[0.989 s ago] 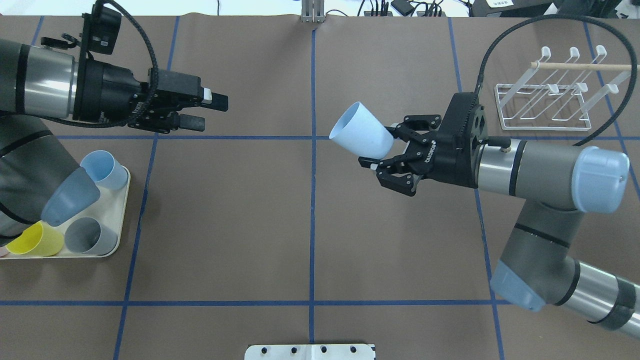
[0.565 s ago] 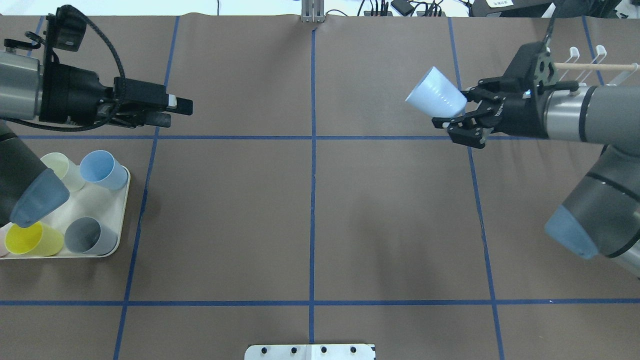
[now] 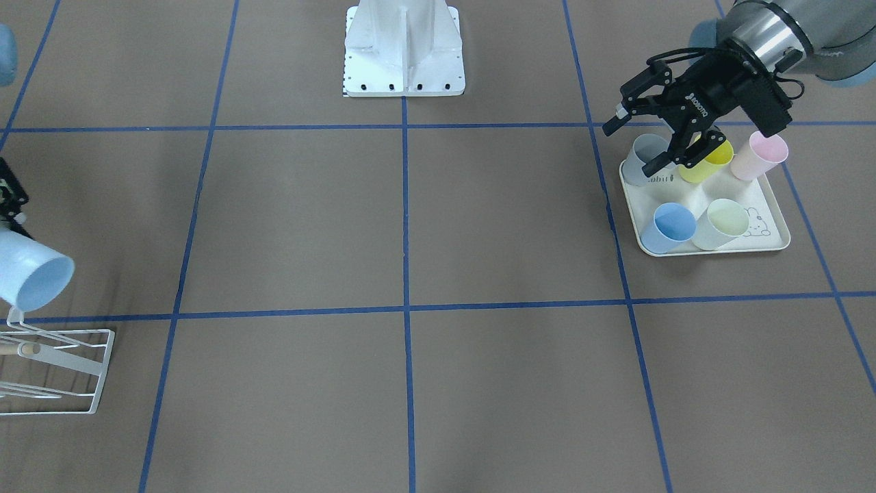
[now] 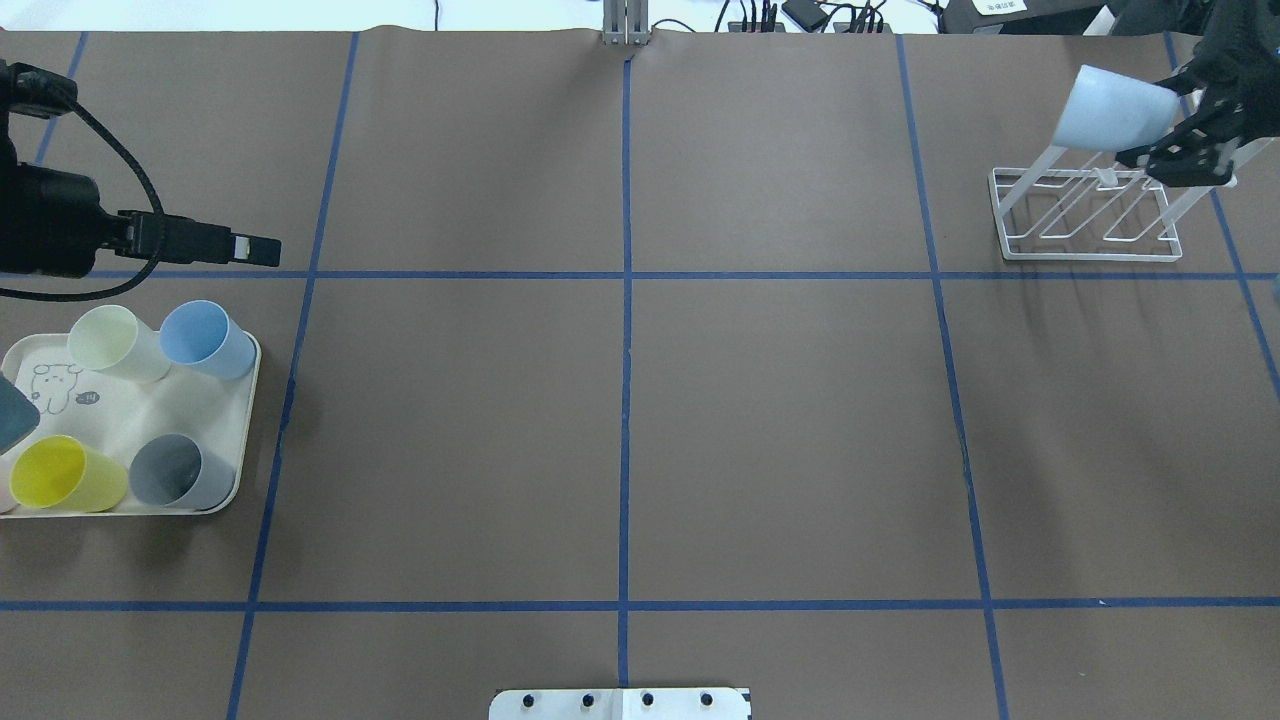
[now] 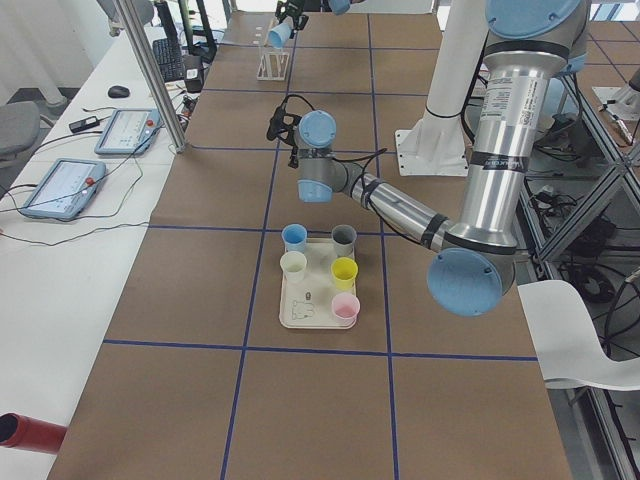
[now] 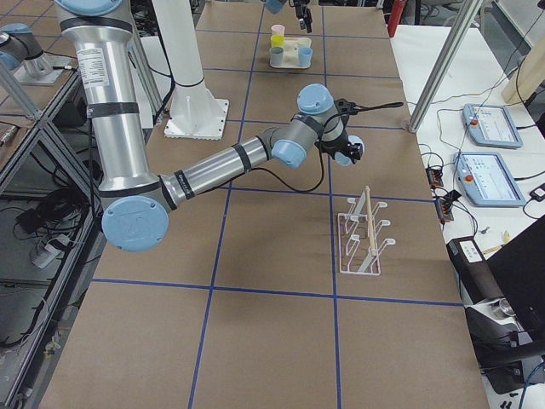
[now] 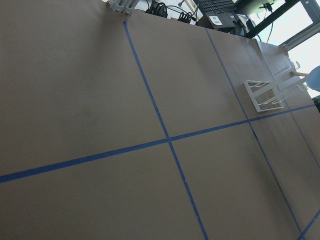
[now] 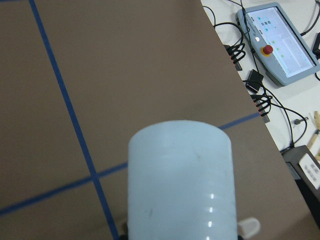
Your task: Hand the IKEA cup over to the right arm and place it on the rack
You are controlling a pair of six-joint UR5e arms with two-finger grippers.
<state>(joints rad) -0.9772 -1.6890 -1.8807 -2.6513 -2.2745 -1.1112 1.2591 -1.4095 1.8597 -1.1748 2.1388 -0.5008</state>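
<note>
Left jaws: open and empty, in the air near the tray (image 4: 245, 400), clear of its cups.
Tray: cream, at the left end of the surface (image 4: 620, 430); upright on it stood a pale yellow cup (image 4: 110, 340), a blue cup (image 4: 205, 338), a yellow cup (image 4: 65, 478), a grey cup (image 4: 175, 470) and a pink cup (image 3: 759, 154).
Rack: white wire (image 4: 1085, 215), at the far right, well apart from the tray.
Pale blue cup: (image 4: 1110, 120) in the air, tilted, mouth towards the middle, over the rack's far left corner just above a prong; contact could not be told.
Right jaws: closed on the pale blue cup's base end, on its right.
</note>
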